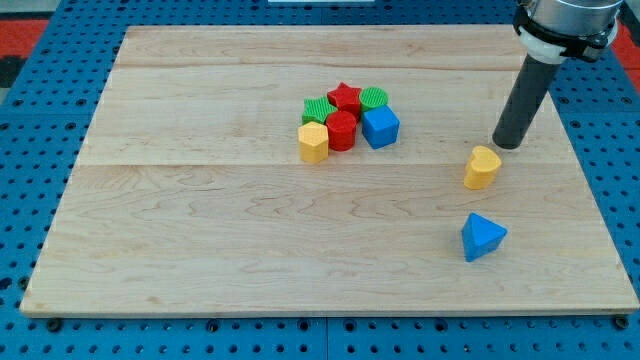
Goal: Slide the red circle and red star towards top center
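My tip [508,146], a bare rod holding nothing, stands just above the yellow heart [482,167]. Well to its left, the red circle [341,131] and red star [345,97] seem wedged among neighbours, so a push could drag the blue block [380,127] along.

Red star [345,97] lies just above the red circle [341,130], seemingly touching, mid-board.

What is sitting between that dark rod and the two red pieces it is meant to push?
The blue cube is: it sits on the cluster's right side, facing my tip, right against the red circle. The red star has the green block beside it on that side. The yellow heart lies just below my tip, off that line.
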